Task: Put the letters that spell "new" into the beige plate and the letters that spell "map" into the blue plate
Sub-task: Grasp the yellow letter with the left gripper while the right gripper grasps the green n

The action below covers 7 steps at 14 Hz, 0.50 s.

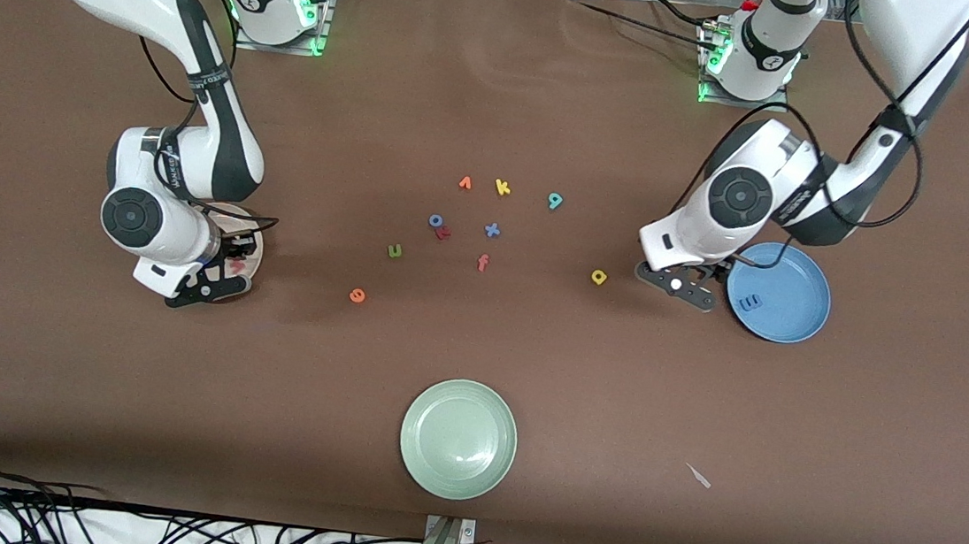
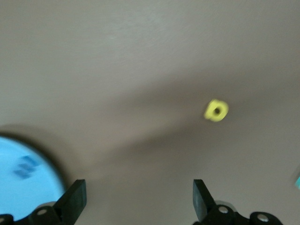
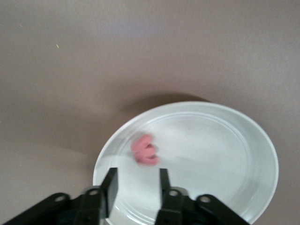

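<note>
The left gripper hangs over bare table just beside the blue plate, on the edge toward the middle of the table. Its fingers stand wide apart with nothing between them. The blue "m" lies inside the blue plate, near the rim closest to this gripper. The yellow looped letter lies on the table near the gripper, toward the table's middle; in the left wrist view it sits apart from the fingers on the brown surface. The teal looped letter lies farther from the front camera, beside the yellow "k".

The right gripper is over the beige plate at the right arm's end of the table. Its fingers are parted by a narrow gap and hold nothing. The pinkish-red "w" lies in the plate, just clear of the fingertips.

The green "n" and the orange "e" lie on the table between the beige plate and the loose cluster of letters, the "e" nearer the front camera. The cluster holds a pink "f", a blue "x", a blue "o" touching a small dark-red letter, and an orange letter.

The pale green plate sits nearest the front camera.

The lettering on the arms' dark bands is too small to read.
</note>
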Tool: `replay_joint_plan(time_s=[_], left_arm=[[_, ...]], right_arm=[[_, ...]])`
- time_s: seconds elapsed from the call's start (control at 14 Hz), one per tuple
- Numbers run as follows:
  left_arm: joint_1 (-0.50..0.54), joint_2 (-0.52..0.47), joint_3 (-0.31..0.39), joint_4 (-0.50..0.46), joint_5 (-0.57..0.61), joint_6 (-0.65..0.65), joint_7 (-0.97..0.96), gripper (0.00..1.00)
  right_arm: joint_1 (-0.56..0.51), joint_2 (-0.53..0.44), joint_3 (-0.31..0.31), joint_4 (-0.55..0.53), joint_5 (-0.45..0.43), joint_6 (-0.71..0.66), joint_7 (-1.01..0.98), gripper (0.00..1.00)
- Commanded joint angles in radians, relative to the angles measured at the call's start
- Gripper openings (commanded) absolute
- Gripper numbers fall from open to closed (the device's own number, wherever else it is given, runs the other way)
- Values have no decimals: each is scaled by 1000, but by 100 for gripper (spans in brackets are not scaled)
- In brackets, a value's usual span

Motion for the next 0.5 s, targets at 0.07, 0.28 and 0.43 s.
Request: replay_joint_plan(time_s=[0.07,0.28,0.43], left_arm=[[-97,120,8,17,4,145,-261,100],[-128,178,29,17,107,205,-303,98],[-128,207,29,18,167,222,-340,97]], right_arm=[[22,1,27,50,20,-38,147,100],[28,-2,119,51,23,-28,357,100],[28,1,184,51,23,-15,500,100]])
